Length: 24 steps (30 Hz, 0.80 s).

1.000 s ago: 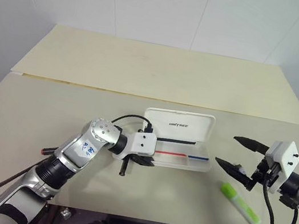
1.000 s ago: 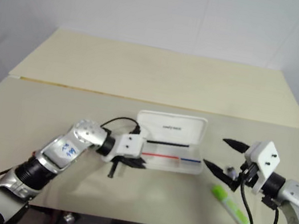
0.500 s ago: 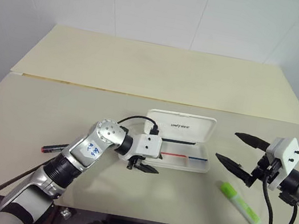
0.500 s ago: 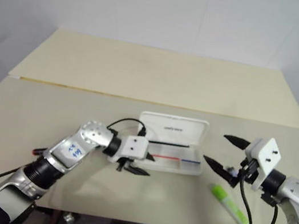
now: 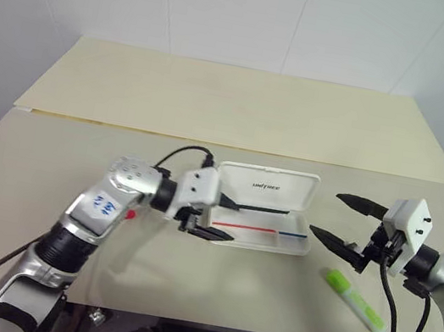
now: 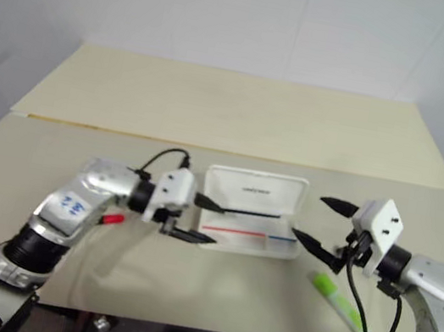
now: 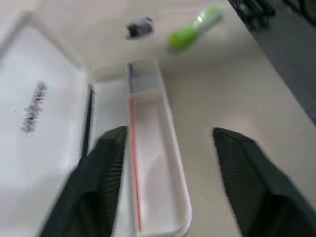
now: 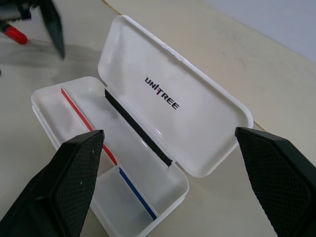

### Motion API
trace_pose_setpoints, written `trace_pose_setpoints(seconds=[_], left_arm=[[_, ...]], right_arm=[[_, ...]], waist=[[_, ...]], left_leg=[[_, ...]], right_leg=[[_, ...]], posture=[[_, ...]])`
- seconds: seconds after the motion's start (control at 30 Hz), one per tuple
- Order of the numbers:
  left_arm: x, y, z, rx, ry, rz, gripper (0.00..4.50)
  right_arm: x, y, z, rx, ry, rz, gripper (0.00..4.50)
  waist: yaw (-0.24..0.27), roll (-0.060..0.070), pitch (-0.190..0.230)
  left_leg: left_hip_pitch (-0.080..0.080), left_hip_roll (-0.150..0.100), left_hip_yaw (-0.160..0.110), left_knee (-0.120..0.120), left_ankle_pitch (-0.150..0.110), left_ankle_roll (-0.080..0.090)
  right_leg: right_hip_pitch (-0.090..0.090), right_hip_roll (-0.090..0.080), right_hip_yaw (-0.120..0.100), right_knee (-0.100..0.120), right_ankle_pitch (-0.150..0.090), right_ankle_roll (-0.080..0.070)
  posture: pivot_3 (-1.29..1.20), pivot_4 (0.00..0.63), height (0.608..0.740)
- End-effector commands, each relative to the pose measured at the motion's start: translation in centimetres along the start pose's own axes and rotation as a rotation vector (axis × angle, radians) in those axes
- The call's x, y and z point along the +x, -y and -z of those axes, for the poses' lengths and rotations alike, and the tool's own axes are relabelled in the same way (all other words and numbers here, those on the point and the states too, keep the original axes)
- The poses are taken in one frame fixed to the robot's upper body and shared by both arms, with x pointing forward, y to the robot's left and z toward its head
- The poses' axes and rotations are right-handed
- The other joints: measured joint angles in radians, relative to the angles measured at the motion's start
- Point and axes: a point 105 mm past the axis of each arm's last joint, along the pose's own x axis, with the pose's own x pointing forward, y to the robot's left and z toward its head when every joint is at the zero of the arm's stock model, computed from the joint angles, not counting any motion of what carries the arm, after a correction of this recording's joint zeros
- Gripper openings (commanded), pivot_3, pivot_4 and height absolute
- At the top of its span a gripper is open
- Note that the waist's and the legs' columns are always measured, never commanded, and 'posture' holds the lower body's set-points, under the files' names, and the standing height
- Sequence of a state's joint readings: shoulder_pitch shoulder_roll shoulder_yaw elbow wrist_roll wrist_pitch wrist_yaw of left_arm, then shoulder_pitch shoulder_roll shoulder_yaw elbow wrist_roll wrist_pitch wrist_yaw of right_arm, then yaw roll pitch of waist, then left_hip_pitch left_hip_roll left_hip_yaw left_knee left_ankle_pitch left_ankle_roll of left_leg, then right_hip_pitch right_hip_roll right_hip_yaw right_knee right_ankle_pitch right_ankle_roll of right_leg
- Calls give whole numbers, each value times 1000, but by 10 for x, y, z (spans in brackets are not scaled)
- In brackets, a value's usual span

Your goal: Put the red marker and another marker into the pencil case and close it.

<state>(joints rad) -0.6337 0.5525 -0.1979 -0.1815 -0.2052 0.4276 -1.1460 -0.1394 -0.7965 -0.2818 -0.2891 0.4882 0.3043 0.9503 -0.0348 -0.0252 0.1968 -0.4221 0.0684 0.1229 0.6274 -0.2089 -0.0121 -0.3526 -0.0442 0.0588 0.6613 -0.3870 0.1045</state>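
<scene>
Left hand [image 5: 211, 219] has risen, fingers wide, beside the open pencil case's [image 5: 265, 235] left edge.

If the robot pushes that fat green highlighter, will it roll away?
Probably a little. The highlighter looks round and lies flat on the bare table, so a sideways nudge would likely set it rolling. It looks like hard plastic, so it should stay stiff when pinched. Its smooth barrel might slip in the right gripper.

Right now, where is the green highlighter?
In the head views the green highlighter lies on the table's right side near the front edge, outside the open pencil case, just below the right end effector.
</scene>
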Motion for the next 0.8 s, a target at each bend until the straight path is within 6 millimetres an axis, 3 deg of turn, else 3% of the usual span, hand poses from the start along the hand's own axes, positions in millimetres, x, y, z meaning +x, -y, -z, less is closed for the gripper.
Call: trace_pose_setpoints(seconds=[0.03, 0.07, 0.23, 0.4, 0.5, 0.6, 0.8], left_arm=[[-34, -3, -3, 8, -2, -54, 4256], [-43, -3, 1, -3, -24, -67, 4463], [-89, -6, 12, -54, -107, -140, 4463], [-138, -11, 43, -115, -353, -232, 4463], [-165, -2, 68, -163, -555, -223, 4463], [-176, 4, 77, -204, -628, -207, 4463], [-180, 17, 88, -304, -718, -193, 4463]], right_arm=[[1, -1, -16, -40, 50, -40, 4500], [2, -2, -18, -44, 56, -52, 4500], [12, -9, -30, -56, 94, -122, 4500], [26, -19, -52, -76, 162, -214, 4500], [31, -25, -59, -89, 184, -260, 4500], [32, -25, -61, -91, 188, -265, 4500], [30, -25, -54, -80, 180, -244, 4500]], waist=[[-2, 0, 0], [-3, 0, 0], [-3, 0, 0], [-5, -1, 0], [-5, -1, 0], [-5, -1, 0], [2, -2, 1]], left_leg=[[0, 0, 0, 0, 0, 0], [0, 0, 0, -1, 0, -1], [0, 0, 1, -1, 0, 0], [1, 0, 1, -3, -3, 4], [0, 0, 1, -7, -3, 4], [0, -1, 2, -12, -3, 3], [-1, -1, 4, -13, -4, 2]], right_leg=[[0, 0, 0, 0, 0, 0], [0, 0, 0, 0, 0, 0], [0, -1, -1, -1, 0, 0], [-1, -5, -1, -1, 0, -2], [-4, -9, -3, -1, -1, -5], [-6, -10, -3, -2, -3, -7], [-7, -10, -3, -4, -4, -8]], posture=[[0, 150, 740], [0, 150, 740], [0, 150, 740], [0, 150, 740], [0, 150, 740], [0, 150, 740], [0, 150, 740]])
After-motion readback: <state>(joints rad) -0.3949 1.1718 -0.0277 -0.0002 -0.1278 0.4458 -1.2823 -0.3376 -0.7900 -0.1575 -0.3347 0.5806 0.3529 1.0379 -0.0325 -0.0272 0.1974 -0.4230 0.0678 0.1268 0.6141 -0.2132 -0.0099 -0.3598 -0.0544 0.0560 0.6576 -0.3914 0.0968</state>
